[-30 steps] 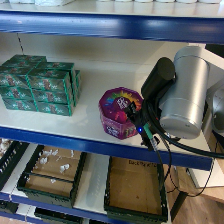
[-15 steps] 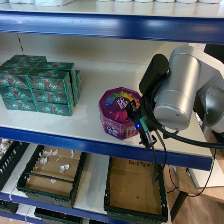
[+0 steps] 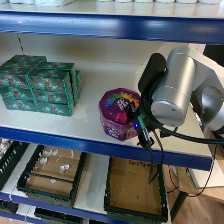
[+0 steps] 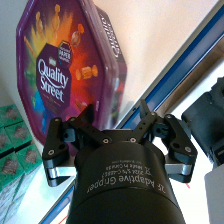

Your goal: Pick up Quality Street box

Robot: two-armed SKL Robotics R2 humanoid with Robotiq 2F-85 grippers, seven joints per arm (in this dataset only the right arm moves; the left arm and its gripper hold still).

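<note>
A: What is the right gripper (image 4: pixel 117 131) doing?

B: Its two fingers are spread wide and hold nothing. In the wrist view the finger tips sit just short of the Quality Street box (image 4: pixel 70 70), one toward each side of the box's near edge, with no contact that I can see.

A: And where is the box?

B: On the white shelf (image 3: pixel 90 127), close to its blue front lip, standing flat with the rainbow lid up. In the head view the Quality Street box (image 3: pixel 117 119) lies just left of the gripper and a little farther in; the right arm's big grey housing (image 3: pixel 175 92) stands to its right, close by.

A: So which way must the tool go?

B: Leftward and inward, I judge, so the fingers straddle the box's purple side walls. The tub is octagonal, with no real long axis, so any pair of opposite flats would serve.

A: Anything in the way?

B: The stacked green boxes (image 3: pixel 40 85) are well apart, at the far left. The shelf lip below the fingers looks the closer concern.
</note>
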